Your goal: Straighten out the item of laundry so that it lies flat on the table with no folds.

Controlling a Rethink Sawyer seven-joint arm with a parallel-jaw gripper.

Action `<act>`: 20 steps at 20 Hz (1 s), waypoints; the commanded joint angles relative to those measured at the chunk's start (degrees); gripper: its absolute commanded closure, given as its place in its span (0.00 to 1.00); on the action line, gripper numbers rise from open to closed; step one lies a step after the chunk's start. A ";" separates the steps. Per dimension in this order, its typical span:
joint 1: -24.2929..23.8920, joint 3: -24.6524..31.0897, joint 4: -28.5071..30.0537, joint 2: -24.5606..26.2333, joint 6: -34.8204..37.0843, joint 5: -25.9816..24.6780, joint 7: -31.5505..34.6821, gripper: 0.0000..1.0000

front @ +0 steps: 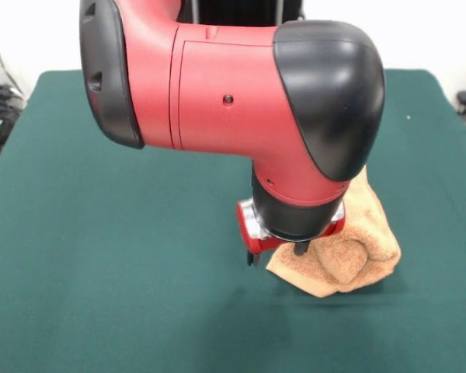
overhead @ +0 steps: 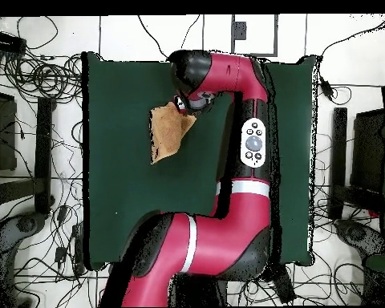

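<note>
In the front view we are looking at the towel (front: 343, 260) lying bunched on the near right part of the green table (front: 101, 256), folded over itself in a rounded lump, its far part running up behind the arm. Just beside it, to the left, the gripper (front: 276, 252) is hanging low over the cloth, and most of it is being hidden by the wrist's black and red collar; only two dark tips are poking out below, one near the towel's edge. The fingers are open, not pinching the towel, but we cannot tell whether they are touching it. Farther back, the arm's (front: 233, 85) big red and black body is filling the upper picture and covering the table's middle.

From overhead, the towel (overhead: 167, 132) is showing as a long tan patch near the table's (overhead: 115, 200) far left part, one end tucked under the wrist (overhead: 189, 100), which is again covering the gripper.
</note>
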 commanded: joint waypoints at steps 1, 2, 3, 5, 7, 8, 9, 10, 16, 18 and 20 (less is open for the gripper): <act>2.29 1.19 5.30 4.01 1.94 1.09 13.76 0.00; 2.26 1.58 4.63 4.47 1.74 1.14 13.38 0.00; 2.14 1.99 4.63 4.60 1.07 1.38 12.93 0.00; 1.93 2.98 4.72 4.77 -0.14 2.02 12.04 0.00; 1.78 4.14 4.76 5.10 -1.92 2.71 11.14 0.00; 1.67 4.70 5.14 5.13 -3.22 3.19 10.68 0.00; 1.63 5.23 5.15 5.28 -3.85 3.58 10.26 0.00; 1.62 5.57 5.30 5.27 -4.42 3.97 9.99 0.00; 1.28 4.14 9.51 3.64 -7.67 5.07 9.23 0.00; 1.04 3.67 10.66 3.45 -9.05 5.18 8.37 0.00; 1.08 2.93 11.06 3.39 -9.31 4.79 8.14 0.00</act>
